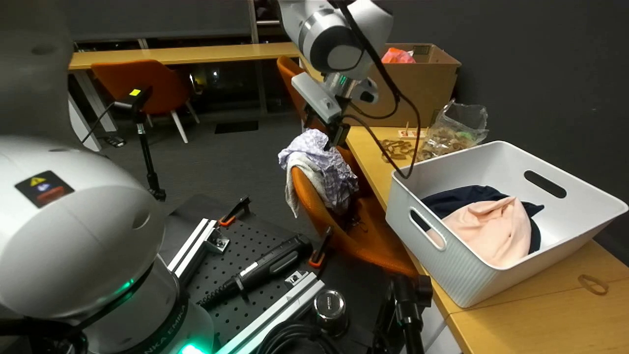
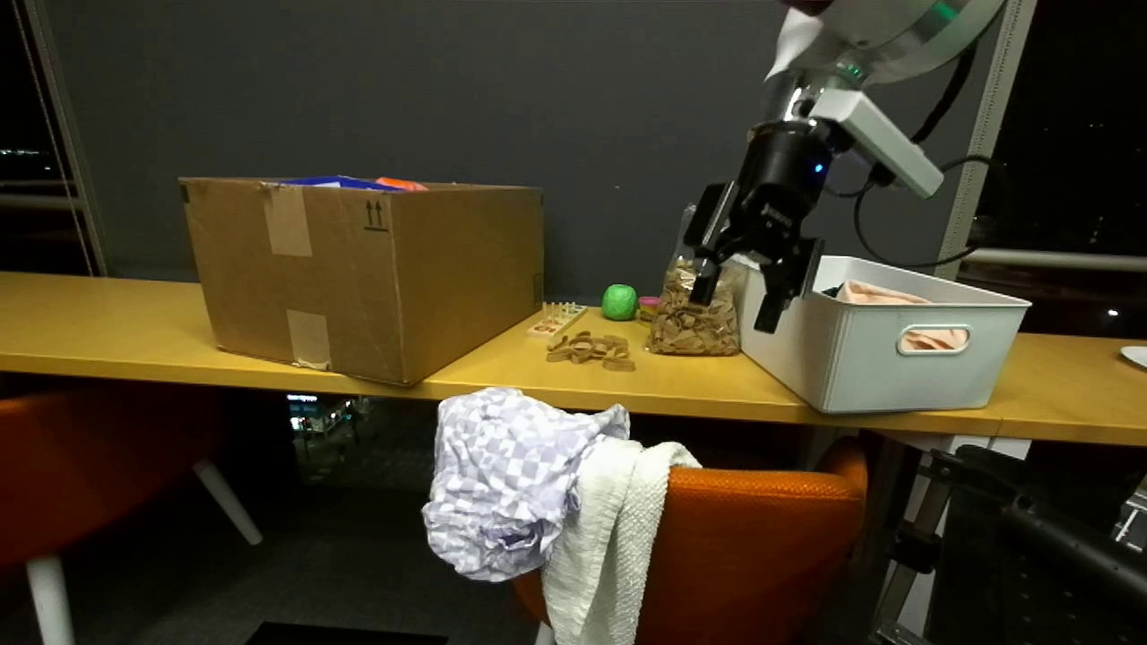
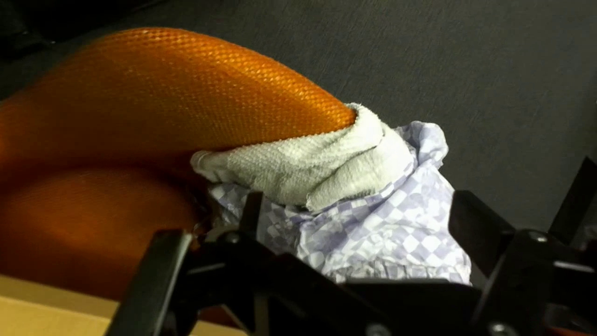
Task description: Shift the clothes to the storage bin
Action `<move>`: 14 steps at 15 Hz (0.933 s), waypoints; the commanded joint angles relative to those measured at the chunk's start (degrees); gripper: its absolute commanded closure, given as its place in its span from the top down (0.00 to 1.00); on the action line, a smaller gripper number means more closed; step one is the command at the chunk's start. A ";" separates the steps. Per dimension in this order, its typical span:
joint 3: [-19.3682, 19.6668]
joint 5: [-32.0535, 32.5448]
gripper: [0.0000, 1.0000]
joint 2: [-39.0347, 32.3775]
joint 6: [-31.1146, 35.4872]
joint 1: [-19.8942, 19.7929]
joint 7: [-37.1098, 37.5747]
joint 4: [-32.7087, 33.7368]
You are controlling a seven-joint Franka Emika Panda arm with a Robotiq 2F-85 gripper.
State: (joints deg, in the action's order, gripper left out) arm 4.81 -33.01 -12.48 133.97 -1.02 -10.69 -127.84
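Note:
A lavender-and-white checked cloth (image 1: 341, 179) and a white towel (image 1: 310, 172) hang over the back of an orange chair (image 1: 307, 196). The checked cloth (image 2: 502, 502) and towel (image 2: 609, 528) also show in an exterior view. The white storage bin (image 1: 454, 273) stands on the table, with a peach cloth (image 1: 496, 228) and a navy cloth (image 1: 457, 197) inside. My gripper (image 2: 737, 305) is open and empty, above the chair side of the table. In the wrist view my gripper's fingers (image 3: 361, 214) spread on either side of the checked cloth (image 3: 373, 228), with the towel (image 3: 289, 168) beyond.
A cardboard box (image 2: 358, 269) stands on the table (image 2: 681, 385). Between it and the bin are a clear bag of brown pieces (image 2: 694, 318), loose brown rings (image 2: 591, 349), a pegboard toy (image 2: 557, 318) and a green ball (image 2: 619, 302). The arm's cable (image 1: 417, 128) hangs near the bin rim.

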 commanded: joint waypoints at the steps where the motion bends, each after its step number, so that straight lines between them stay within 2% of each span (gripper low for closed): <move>1: -4.46 -3.57 1.00 -9.10 1.38 -1.48 -0.63 5.45; 4: -6.18 -2.37 1.00 -13.54 3.40 -1.66 0.28 7.29; 9: -8.59 -2.41 1.00 -20.14 12.38 -2.22 -0.01 10.18; 14: -14.40 -3.53 1.00 -24.99 19.27 -3.67 -0.64 14.79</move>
State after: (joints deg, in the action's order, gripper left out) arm -5.61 -35.21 -34.57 150.11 -2.73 -10.68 -116.76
